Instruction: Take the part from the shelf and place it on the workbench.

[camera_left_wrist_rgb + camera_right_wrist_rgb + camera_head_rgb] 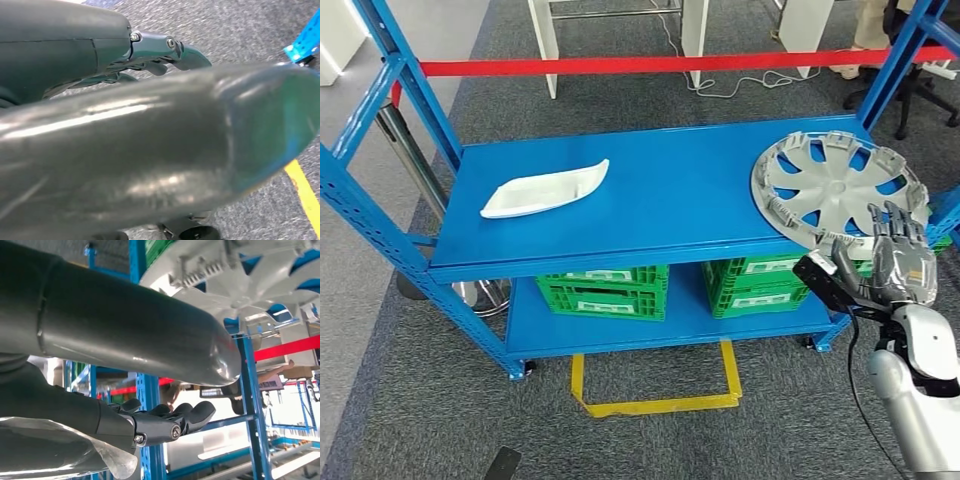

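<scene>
Head view first: the silver wheel cover (839,187) is seen lying flat at the right end of the blue shelf (660,200), its rim overhanging the front edge, so the pick-up is judged not yet made and the carry to the desk is all left to do. The right hand (887,262) is raised just in front of that overhanging rim, back turned to the camera, fingers (897,222) spread and pointing up, nothing grasped (contact with the rim cannot be told). A white tray (545,190) is left lying well apart. The left hand (162,50) is seen hanging over carpet, fingers loosely curled, nothing held.
</scene>
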Robot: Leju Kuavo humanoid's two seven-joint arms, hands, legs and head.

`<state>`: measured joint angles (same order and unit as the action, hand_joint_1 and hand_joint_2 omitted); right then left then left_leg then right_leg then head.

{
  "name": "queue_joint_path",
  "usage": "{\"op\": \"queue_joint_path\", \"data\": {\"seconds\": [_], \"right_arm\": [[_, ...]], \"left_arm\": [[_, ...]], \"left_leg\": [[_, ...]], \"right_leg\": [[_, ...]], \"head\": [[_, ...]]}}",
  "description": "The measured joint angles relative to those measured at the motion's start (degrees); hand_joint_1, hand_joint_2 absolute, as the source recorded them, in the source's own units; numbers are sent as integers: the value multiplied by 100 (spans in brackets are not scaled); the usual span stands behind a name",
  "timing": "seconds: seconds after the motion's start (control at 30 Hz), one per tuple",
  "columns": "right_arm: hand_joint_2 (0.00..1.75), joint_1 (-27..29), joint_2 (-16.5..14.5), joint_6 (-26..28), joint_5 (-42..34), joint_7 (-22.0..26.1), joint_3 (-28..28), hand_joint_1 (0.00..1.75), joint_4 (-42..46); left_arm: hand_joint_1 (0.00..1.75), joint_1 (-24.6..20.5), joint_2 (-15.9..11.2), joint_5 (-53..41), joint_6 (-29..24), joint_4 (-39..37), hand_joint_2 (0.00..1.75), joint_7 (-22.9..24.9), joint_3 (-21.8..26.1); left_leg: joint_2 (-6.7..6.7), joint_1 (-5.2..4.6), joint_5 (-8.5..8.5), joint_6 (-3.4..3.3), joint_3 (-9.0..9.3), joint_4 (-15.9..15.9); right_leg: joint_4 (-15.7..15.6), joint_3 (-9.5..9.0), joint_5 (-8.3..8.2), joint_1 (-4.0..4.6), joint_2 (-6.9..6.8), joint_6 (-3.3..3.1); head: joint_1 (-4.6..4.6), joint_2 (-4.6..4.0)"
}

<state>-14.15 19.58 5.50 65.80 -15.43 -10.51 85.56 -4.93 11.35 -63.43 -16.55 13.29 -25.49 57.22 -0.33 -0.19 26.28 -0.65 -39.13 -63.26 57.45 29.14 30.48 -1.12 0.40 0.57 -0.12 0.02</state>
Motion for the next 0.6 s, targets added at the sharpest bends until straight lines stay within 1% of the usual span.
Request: {"op": "queue_joint_path", "data": {"seconds": [0.03,0.07,0.1,0.17,0.2,0.23,0.27,0.33,0.37,0.4,0.43,0.47,0.5,0.53,0.57,0.6], "right_arm": [[0,-3,2,-22,-93,18,35,0,11],[0,-5,6,-38,-160,31,64,0,20],[0,-7,11,-46,-203,39,89,0,31],[0,-10,33,-55,-242,51,143,0,67],[0,-19,49,-54,-249,54,169,0,88],[0,-35,66,-53,-253,55,192,0,104],[0,-44,81,-52,-256,55,207,0,115],[0,-37,96,-52,-257,49,222,0,119],[0,-15,98,-53,-254,43,228,0,119],[0,3,98,-54,-244,32,233,0,119],[0,11,98,-53,-228,19,236,0,121],[0,9,98,-52,-206,5,238,0,127],[0,1,97,-52,-182,-7,237,0,133],[0,-7,96,-51,-163,-17,233,0,142],[0,-9,95,-50,-148,-25,229,0,149],[0,-8,94,-50,-139,-30,224,0,153]], "left_arm": [[0,3,-4,2,-16,0,0,4,0],[0,7,-8,2,-30,0,0,8,0],[0,9,-12,2,-42,0,0,13,0],[0,-3,-9,3,-58,0,0,17,0],[0,-15,-7,5,-69,0,0,17,0],[0,-27,-4,7,-80,0,0,17,0],[0,-36,-1,9,-91,0,0,21,0],[0,-45,13,11,-105,-1,0,41,0],[0,-46,20,10,-109,-2,0,58,0],[0,-44,27,10,-115,-3,0,72,0],[0,-44,30,9,-121,-4,0,83,0],[0,-44,31,9,-128,-5,0,87,0],[0,-45,32,9,-133,-5,0,88,0],[0,-45,32,9,-137,-6,0,88,0],[0,-42,33,9,-139,-7,0,88,0],[0,-38,33,9,-140,-7,0,88,0]], "left_leg": [[-11,-21,-175,-39,70,254],[-19,-40,-271,-71,100,371],[-22,-59,-254,-96,98,368],[-11,-55,-292,-147,131,412],[-2,-47,-285,-175,166,454],[10,-34,-279,-206,203,496],[24,-27,-269,-236,234,527],[45,-33,-229,-283,261,533],[54,-36,-208,-291,269,528],[62,-38,-186,-291,278,519],[72,-37,-160,-284,291,503],[82,-36,-128,-269,307,481],[92,-43,-98,-247,321,457],[101,-56,-69,-220,326,424],[115,-70,-51,-194,327,402],[137,-82,-44,-173,326,391]], "right_leg": [[1,-29,42,1,10,33],[2,-43,79,1,21,74],[-3,-47,107,-2,31,116],[-30,-54,160,-12,36,185],[6,-36,212,-15,28,209],[159,35,308,-13,20,229],[436,189,446,-14,11,244],[1152,641,696,-10,6,275],[1381,823,716,-12,5,290],[1416,913,624,-15,0,303],[1244,896,428,-18,-19,314],[918,789,175,-21,-66,320],[586,662,-13,-13,-151,317],[315,540,-143,-1,-218,288],[164,468,-194,13,-267,253],[125,444,-179,30,-277,213]], "head": [[-1,0],[0,0],[-1,0],[-3,0],[2,0],[11,0],[20,0],[26,0],[26,0],[26,0],[26,0],[27,0],[26,0],[26,0],[22,0],[19,0]]}}
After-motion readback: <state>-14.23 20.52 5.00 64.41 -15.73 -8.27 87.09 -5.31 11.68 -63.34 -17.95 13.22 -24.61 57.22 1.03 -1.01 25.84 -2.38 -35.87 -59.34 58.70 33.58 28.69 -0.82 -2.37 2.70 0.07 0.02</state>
